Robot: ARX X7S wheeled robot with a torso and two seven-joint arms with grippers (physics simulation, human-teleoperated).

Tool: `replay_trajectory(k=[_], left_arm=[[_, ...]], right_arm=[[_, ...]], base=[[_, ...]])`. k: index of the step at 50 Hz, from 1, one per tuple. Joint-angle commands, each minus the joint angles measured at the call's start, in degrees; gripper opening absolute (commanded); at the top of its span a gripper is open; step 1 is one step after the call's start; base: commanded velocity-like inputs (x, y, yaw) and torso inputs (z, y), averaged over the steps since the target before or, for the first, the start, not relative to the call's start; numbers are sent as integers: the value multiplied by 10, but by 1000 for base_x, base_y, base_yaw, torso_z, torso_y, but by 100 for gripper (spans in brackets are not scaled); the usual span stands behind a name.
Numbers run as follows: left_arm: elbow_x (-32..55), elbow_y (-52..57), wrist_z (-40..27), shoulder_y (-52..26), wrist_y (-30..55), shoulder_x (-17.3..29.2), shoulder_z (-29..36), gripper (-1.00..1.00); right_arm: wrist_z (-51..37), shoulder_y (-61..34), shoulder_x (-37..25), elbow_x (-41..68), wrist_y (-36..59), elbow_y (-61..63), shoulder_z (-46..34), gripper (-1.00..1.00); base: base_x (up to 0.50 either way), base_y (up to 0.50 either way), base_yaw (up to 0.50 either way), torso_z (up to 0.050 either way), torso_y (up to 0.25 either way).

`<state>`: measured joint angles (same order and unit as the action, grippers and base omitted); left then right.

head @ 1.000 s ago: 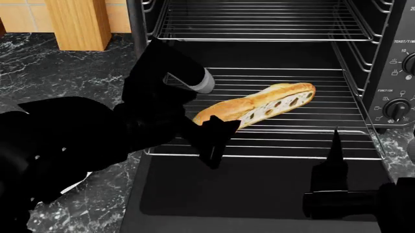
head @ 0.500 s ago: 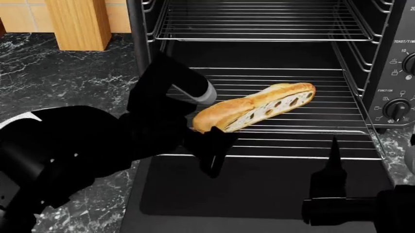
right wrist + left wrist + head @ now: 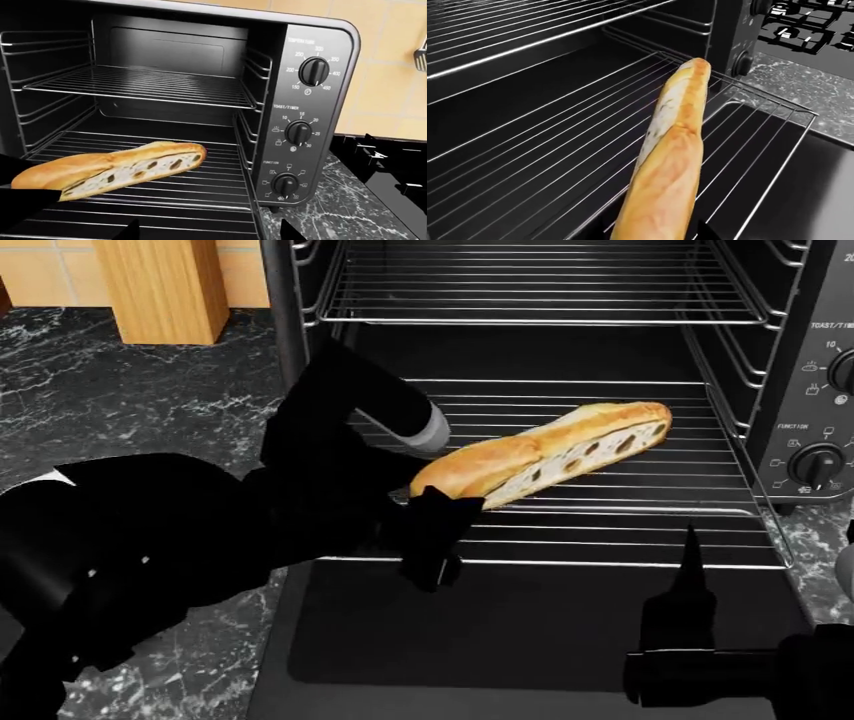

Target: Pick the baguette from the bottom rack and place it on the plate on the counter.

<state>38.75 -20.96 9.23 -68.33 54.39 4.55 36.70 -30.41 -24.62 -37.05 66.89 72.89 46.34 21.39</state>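
1. Baguette (image 3: pixel 547 455): golden crust, cut face w/ dark holes; tilted over bottom rack (image 3: pixel 601 515), near end pinched in left claw (image 3: pixel 434 515), far end toward oven's knob side.
2. Bottom rack: chrome wire, pulled partway out of oven (image 3: pixel 313 100); upper rack (image 3: pixel 534 290) above.
3. Left claw: black, clamped on baguette's near end.
4. Right claw (image 3: pixel 687 570): low, in front of the rack, apart from baguette; spread or pressed together, can't tell.
5. Table (image 3: pixel 120 390): dark marble, white veins, left of oven.
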Motion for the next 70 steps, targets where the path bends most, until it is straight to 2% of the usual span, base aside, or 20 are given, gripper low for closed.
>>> replay_trajectory(k=[1, 9, 19, 37, 52, 61, 68, 70], left_arm=[[6, 32, -29, -7, -27, -2, -30, -100], [12, 54, -48, 1, -18, 11, -32, -100], [49, 154, -69, 44, 28, 61, -42, -100], [137, 330, -145, 92, 106, 124, -113, -100], [254, 492, -231, 187, 165, 208, -224, -100], [296, 543, -248, 222, 170, 247, -266, -100], [401, 629, -315, 272, 184, 296, -332, -100], [403, 643, -319, 291, 180, 309, -343, -100]], right_arm=[[-2, 6, 0, -4, -5, 2, 5, 100], [-18, -9, -6, 19, 4, 3, 10, 100], [-44, -36, -14, 51, 17, 1, 11, 100], [-43, -24, -21, 46, 7, -1, 7, 100], [-40, -21, -21, 33, -3, -4, -11, 100], [-51, -36, -23, 43, 1, -6, -20, 100], [-52, -35, -27, 43, -2, -5, -21, 100], [-51, -34, -27, 41, -3, -6, -23, 100]], base=[[0, 0, 0, 0, 0], [0, 0, 0, 0, 0], [0, 0, 0, 0, 2], [0, 0, 0, 0, 0], [0, 0, 0, 0, 1], [0, 0, 0, 0, 1], [0, 0, 0, 0, 0], [0, 0, 0, 0, 0]])
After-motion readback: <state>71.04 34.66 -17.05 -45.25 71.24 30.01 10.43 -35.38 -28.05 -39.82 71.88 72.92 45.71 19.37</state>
